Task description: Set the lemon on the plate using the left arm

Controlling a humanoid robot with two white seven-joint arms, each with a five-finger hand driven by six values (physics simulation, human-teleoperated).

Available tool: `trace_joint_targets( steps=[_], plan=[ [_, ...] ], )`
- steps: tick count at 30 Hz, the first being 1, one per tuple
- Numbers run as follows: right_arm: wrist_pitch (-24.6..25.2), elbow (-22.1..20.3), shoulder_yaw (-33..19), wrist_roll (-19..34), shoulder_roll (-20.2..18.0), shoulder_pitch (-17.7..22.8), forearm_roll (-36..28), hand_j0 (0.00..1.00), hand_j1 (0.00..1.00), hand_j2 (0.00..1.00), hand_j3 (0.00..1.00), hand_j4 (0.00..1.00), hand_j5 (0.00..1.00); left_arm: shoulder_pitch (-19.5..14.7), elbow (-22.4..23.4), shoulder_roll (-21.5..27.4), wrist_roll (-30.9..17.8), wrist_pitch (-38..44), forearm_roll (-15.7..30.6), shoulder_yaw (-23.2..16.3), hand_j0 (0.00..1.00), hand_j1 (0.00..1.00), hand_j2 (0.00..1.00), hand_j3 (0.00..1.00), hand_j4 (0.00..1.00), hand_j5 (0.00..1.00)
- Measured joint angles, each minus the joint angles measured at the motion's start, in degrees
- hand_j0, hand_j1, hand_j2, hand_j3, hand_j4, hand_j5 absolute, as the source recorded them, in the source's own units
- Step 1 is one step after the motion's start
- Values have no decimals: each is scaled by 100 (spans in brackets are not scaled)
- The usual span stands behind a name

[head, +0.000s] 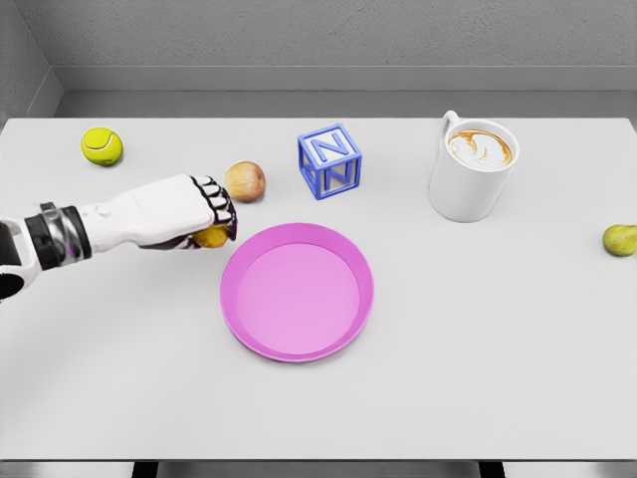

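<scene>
- Left hand reaching in from the picture's left, fingers curled over the lemon, apparently clamped on it from above.
- Lemon showing only as a yellow sliver under the palm, just beside the left rim of the pink plate, not yet over it; hard to tell whether lifted or touching the table.
- Probably light, firm and rounded, with smooth waxy skin: likely to roll or squirt out of a loose grip, unlikely to bruise under moderate pressure.
- Best held around the widest middle, fingers on one side and thumb opposite, rather than by the tapered ends.
- Peach-coloured fruit just behind the knuckles, close enough to be nudged during a lift.
- Tennis ball, blue letter block, coffee mug and a pear at the far right, all well apart from the path to the plate.
- Right arm out of sight.
</scene>
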Motion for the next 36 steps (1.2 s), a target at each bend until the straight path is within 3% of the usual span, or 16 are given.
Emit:
trace_joint_targets(
  steps=[16,18,19,21,25,27,30,36],
  plan=[
    [0,0,0,-1,0,0,0,100,100,100,100,100,100,-53,-392,-645,-414,-7,-8,-744,51,51,51,51,51,51],
    [0,0,0,0,0,0,0,100,100,100,100,100,100,-53,-422,-695,-439,-6,-2,-808,68,68,68,68,68,68],
    [0,0,0,0,0,0,0,100,100,100,100,100,100,-140,-427,-709,-442,-4,10,-819,88,88,88,88,88,88],
    [0,0,0,0,0,0,0,100,100,100,100,100,100,-158,-423,-725,-437,-1,76,-804,100,100,100,100,100,100],
    [0,0,0,0,0,0,0,100,100,100,100,100,100,-167,-412,-719,-433,3,206,-787,100,100,100,100,100,100],
    [0,0,0,0,0,0,0,100,100,100,100,100,100,-167,-401,-653,-429,1,251,-663,100,100,100,100,100,100],
    [0,0,0,-1,0,0,0,100,100,100,100,100,100,-62,-300,-319,-423,3,409,-57,100,100,100,100,100,100],
    [0,0,0,0,0,0,0,100,100,100,100,100,100,167,411,349,-423,1,1050,689,100,100,100,100,100,100]
  ],
)
